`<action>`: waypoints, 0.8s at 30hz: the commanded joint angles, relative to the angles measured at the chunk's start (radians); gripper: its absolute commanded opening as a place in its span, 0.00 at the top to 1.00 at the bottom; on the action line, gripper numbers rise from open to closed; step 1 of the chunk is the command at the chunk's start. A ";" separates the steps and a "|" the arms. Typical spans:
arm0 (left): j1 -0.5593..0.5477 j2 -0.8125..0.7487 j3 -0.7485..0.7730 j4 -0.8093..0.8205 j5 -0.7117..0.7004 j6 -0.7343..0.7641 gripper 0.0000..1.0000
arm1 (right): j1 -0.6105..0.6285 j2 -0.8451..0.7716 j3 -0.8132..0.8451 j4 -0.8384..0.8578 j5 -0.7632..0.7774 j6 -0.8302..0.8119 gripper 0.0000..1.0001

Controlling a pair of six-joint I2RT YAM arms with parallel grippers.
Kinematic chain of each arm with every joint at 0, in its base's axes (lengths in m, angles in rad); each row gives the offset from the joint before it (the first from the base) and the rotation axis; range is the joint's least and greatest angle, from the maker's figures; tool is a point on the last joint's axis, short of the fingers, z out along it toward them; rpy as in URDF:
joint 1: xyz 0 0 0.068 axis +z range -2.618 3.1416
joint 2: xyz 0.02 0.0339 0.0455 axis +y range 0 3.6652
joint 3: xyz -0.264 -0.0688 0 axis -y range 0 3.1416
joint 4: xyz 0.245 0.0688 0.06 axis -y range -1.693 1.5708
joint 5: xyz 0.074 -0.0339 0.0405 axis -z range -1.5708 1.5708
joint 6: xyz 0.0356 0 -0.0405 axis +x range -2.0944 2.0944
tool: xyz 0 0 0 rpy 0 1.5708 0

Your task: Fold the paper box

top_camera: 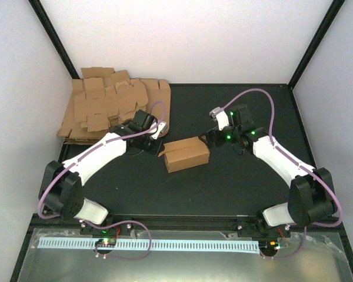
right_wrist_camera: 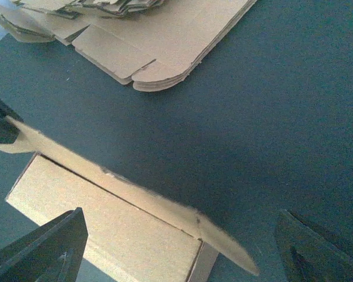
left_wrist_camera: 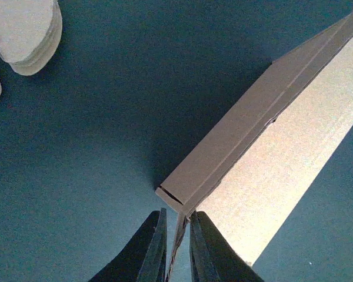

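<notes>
Left claw [left_wrist_camera: 176, 222]: closing on a thin flap edge at the end corner of the paper box [top_camera: 187, 155]. In the left wrist view the cardboard edge runs straight up between the two fingers [left_wrist_camera: 155, 247], with a thin gap showing beside it. Judgement: this pinch will serve as an anchor, so the carton cannot slide while the other end is worked.

Right claw [top_camera: 215, 137]: released, its fingers [right_wrist_camera: 50, 249] spread wide. It hangs just off the box's 2 o'clock corner and I see no contact with the cardboard. From its own camera, a long side flap stands out from the carton body below and between the fingers. Judgement: the spread fits an approach to that flap, to push or tuck it in.

Box position: roughly centre of the desk [top_camera: 235, 188], already raised into an oblong carton, long axis running from about 9 o'clock to 3 o'clock, lying on one broad face. At least one flap is not tucked, so the fold looks mostly done but unfinished.

Pile of flat cardboard sheets [top_camera: 109, 108]: at 10 o'clock from the box, near the left wall and reaching close to the carton. Likely spare stock, parked out of the arms' way.

Risk, as judged: a one-corner pinch may let the carton pivot if the flap is pushed hard.
</notes>
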 commanded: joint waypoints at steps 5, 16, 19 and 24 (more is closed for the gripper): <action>0.003 0.072 0.111 -0.020 -0.037 -0.001 0.89 | 0.063 0.000 0.049 -0.101 0.035 -0.041 0.12; 0.002 0.124 0.188 -0.005 -0.064 0.009 0.87 | 0.104 -0.037 0.041 -0.185 0.045 -0.020 0.20; 0.003 0.134 0.200 -0.004 -0.059 0.008 0.87 | 0.106 -0.048 0.035 -0.187 0.115 -0.003 0.16; 0.002 0.139 0.200 0.008 -0.088 0.003 0.87 | 0.107 -0.108 0.028 -0.147 0.243 0.027 0.12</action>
